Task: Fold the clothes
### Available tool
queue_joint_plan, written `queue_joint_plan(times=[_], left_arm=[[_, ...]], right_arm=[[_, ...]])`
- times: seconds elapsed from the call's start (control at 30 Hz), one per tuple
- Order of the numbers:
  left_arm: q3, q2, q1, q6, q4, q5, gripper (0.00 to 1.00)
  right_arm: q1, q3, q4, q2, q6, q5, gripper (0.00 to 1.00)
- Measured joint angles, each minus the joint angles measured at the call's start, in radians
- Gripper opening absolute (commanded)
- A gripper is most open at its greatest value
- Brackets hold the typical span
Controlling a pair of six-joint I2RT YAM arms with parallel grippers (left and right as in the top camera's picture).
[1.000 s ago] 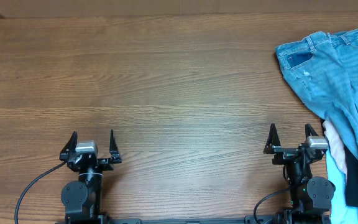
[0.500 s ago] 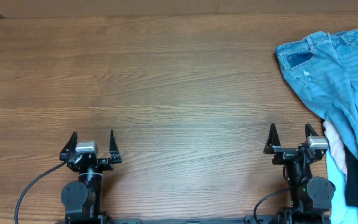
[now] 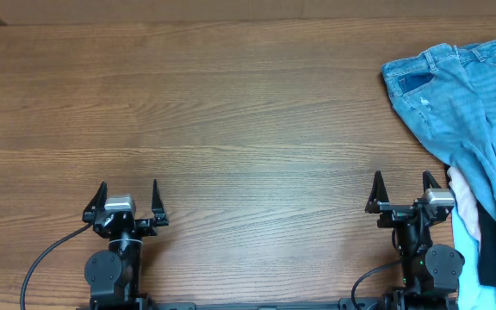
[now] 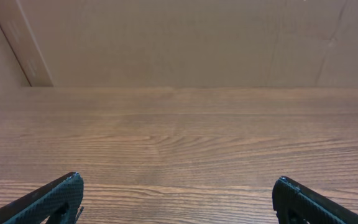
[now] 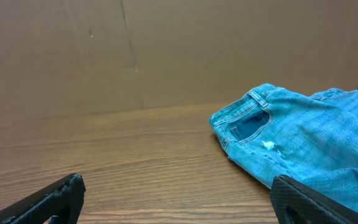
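The light-blue denim jeans (image 3: 463, 95) lie crumpled at the table's far right, waistband and pocket toward the back, legs running off the right edge. They also show in the right wrist view (image 5: 291, 137), ahead and to the right. My right gripper (image 3: 401, 191) is open and empty, just left of the jeans' lower part; its fingertips frame the right wrist view (image 5: 179, 193). My left gripper (image 3: 128, 200) is open and empty near the front left, far from the jeans; in the left wrist view (image 4: 176, 193) only bare wood lies between its fingers.
White and pale-blue clothes (image 3: 465, 215) and a dark garment (image 3: 489, 245) lie under the jeans at the front right. A brown cardboard wall (image 5: 166, 50) stands behind the wooden table (image 3: 231, 129).
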Motion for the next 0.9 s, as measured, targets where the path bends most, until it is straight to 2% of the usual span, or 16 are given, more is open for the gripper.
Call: queue_joint_plan(times=[0.13,0.23,0.37,0.5,0.57,0.77,0.9], left_arm=[[0.0,0.0,0.0,0.0,0.006,-0.002,1.0],[0.0,0.0,0.0,-0.002,0.051,0.003,1.0],[0.0,0.0,0.0,-0.037,0.046,0.104,1.0],[0.002,0.0,0.0,-0.108,0.156,0.23,1.0],[0.019,0.0,0.0,-0.123,0.142,0.265,1.0],[0.268,0.141,0.0,-0.135,0.01,0.327,1.0],[0.486,0.365,0.0,-0.135,-0.04,0.349,1.0]], right_arm=[[0.0,0.0,0.015,0.0,0.005,-0.027,1.0],[0.0,0.0,0.018,0.0,0.037,-0.155,1.0],[0.0,0.0,0.023,0.0,0.125,-0.256,1.0],[0.0,0.0,0.139,0.0,0.249,-0.343,1.0],[0.0,0.0,0.149,0.0,0.313,-0.384,1.0],[0.0,0.105,0.054,0.047,0.394,-0.449,1.0],[0.0,0.288,-0.043,0.179,0.409,-0.462,1.0]])
